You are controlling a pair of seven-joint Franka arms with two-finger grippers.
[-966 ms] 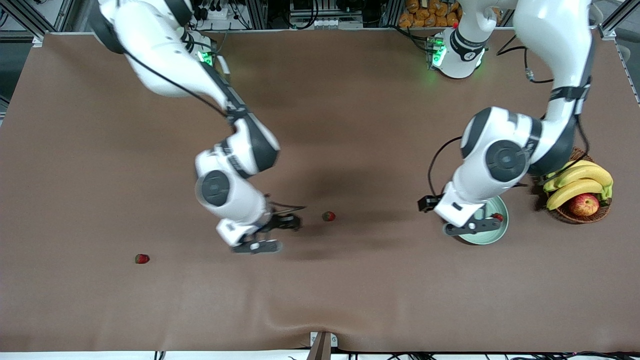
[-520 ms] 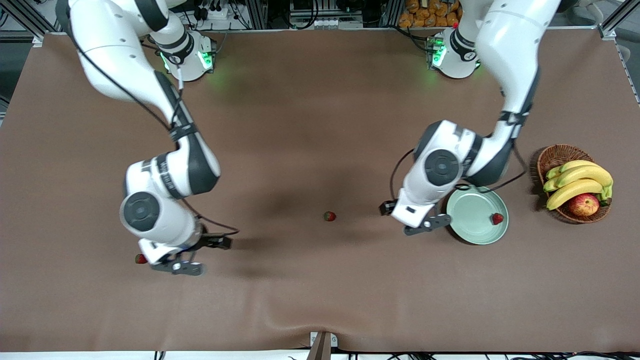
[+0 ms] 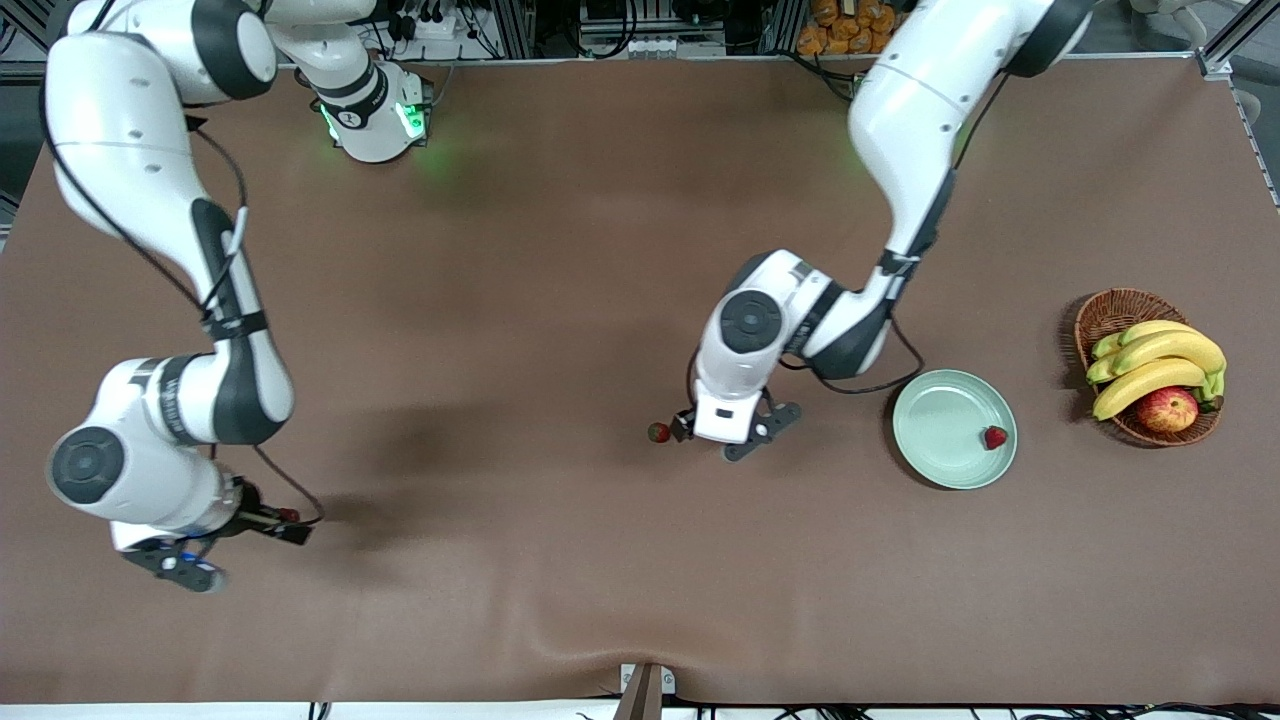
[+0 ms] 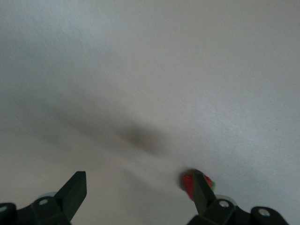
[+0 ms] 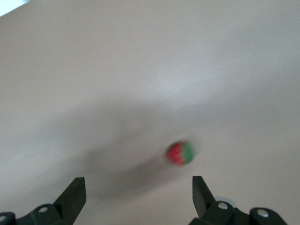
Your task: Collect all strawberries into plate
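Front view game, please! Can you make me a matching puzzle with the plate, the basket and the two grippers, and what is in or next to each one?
Things:
1. plate
2. basket
3. left gripper
4. right gripper

What goes with it:
A. holds bananas and an apple
B. open, next to the middle strawberry
C. holds the plate strawberry
D. open, next to the end strawberry, toward the right arm's end of the table

Pairs: 1-C, 2-A, 3-B, 4-D
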